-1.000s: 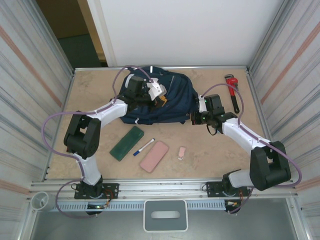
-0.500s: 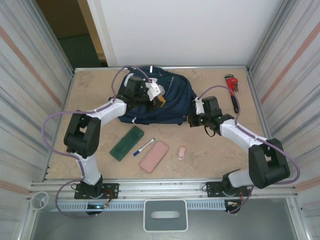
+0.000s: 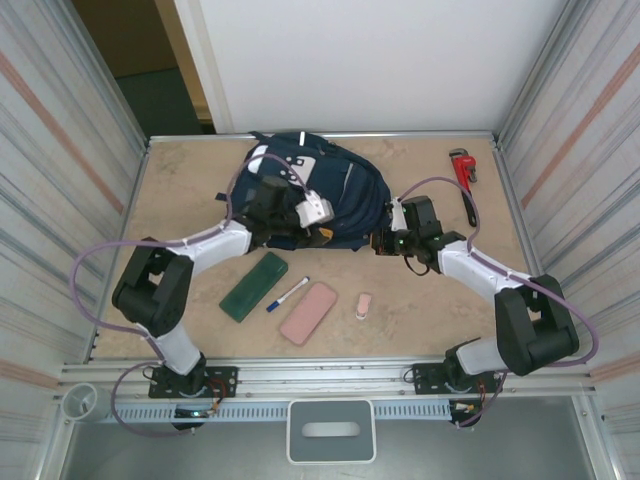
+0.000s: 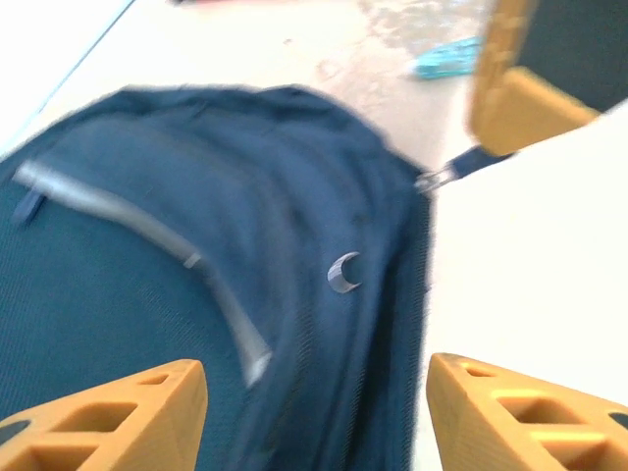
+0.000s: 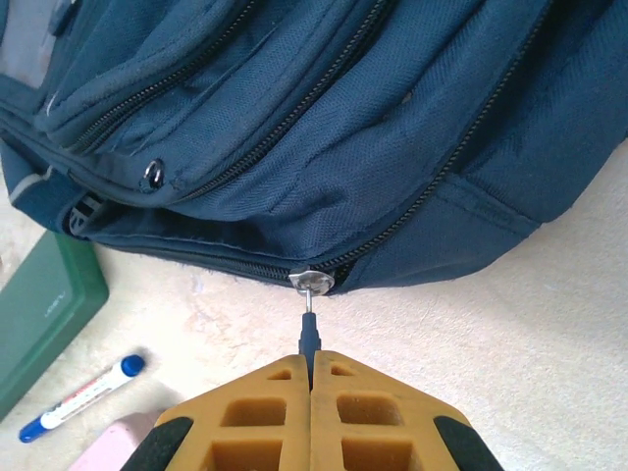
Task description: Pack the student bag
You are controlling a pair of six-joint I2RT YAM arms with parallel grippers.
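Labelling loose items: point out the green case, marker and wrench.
green case [image 3: 254,286], top external view, middle of lid.
marker [image 3: 288,294], top external view, mid-barrel.
wrench [image 3: 466,188], top external view, upper handle.

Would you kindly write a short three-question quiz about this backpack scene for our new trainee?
1. True or false: the right gripper is shut on a zipper pull of the backpack.
2. Which red-headed tool lies at the far right of the table?
3. Fill in: the left gripper hangs over the backpack with its jaws ____.
Key: 1 true; 2 the wrench; 3 open.
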